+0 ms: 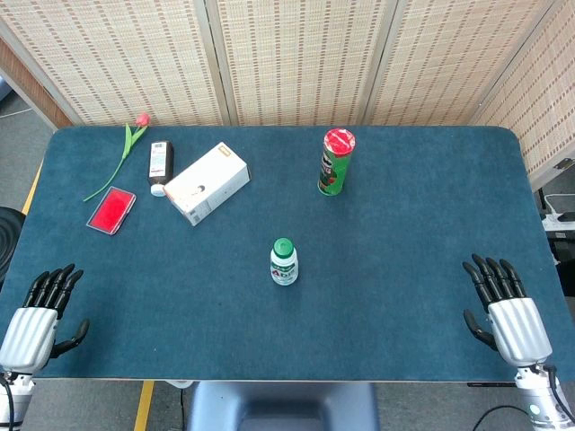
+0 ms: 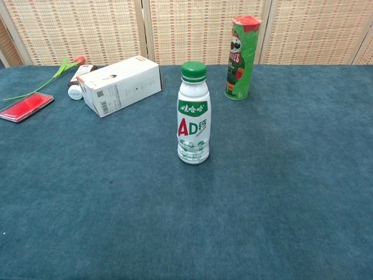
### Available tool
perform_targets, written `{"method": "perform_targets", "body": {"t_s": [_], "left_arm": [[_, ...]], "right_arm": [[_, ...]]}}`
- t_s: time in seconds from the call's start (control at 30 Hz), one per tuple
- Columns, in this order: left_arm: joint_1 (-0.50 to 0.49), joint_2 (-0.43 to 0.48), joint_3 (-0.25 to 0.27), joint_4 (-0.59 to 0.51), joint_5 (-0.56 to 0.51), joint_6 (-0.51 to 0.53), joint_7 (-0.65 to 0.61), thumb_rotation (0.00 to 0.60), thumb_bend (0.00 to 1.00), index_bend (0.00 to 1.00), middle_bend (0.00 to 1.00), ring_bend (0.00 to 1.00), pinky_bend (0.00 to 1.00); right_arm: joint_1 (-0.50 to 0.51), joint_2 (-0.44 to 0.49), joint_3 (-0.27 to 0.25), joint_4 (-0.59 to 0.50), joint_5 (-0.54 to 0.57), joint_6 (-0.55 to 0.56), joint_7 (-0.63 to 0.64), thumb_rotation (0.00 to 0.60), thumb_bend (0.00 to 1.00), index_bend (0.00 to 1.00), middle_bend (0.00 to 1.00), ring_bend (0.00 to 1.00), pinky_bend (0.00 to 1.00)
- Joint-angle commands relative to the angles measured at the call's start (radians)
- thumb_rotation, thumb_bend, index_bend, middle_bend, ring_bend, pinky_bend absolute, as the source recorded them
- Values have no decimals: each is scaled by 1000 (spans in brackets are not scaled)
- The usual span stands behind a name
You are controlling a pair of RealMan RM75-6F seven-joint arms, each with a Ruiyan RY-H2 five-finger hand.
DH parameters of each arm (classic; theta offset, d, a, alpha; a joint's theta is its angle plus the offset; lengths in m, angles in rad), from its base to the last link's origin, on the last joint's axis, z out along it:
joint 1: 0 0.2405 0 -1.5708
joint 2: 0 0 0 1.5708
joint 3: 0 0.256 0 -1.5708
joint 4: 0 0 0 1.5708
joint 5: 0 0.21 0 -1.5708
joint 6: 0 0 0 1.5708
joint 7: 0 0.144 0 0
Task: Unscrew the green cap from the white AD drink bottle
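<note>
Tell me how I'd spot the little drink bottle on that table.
Start at the blue table and look to its middle, nearer the front edge than the tall green can and white box. The bottle stands upright alone there: small, white, with a green cap and red and green "AD" lettering.

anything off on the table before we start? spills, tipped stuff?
No spills. AD bottle upright, green cap on. Only the small dark bottle at far left lies on its side beside the white box. Chip can stands upright.
</note>
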Motion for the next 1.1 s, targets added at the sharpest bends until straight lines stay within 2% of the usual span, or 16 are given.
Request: {"method": "perform_targets", "body": {"t_s": [0.03,0.23,0.37,0.47,0.6,0.8,1.1], "left_arm": [[-1,-4,2,1,4,0,-16,600,403,0,0,0,53],[-31,-30,10,-2,30,-33,-155,600,404,0,0,0,54],[-97,-74,4,24,82,-69,-394,600,366,0,0,0,64],[-157,-128,-34,40,44,-125,-584,600,336,0,0,0,70],[-232,-199,-88,76,-48,-239,-749,600,320,0,0,0,51],[-315,-331,-138,178,-112,-334,-817,600,320,0,0,0,44],[-402,-445,-154,252,-112,-407,-880,600,309,0,0,0,42]], "right_arm": [[0,0,1,-2,1,0,0,600,306,0,0,0,0],[-5,-5,4,-2,-10,21,-3,600,306,0,0,0,0],[-21,-7,-5,-8,-52,68,-22,600,306,0,0,0,0],[-36,-12,-16,-9,-86,103,-39,600,306,0,0,0,0],[-41,-13,-13,-9,-83,106,-48,600,306,0,0,0,0],[-34,-11,3,-9,-48,81,-48,600,306,0,0,0,0],[-21,-1,0,-18,-30,36,-39,600,306,0,0,0,0]]}}
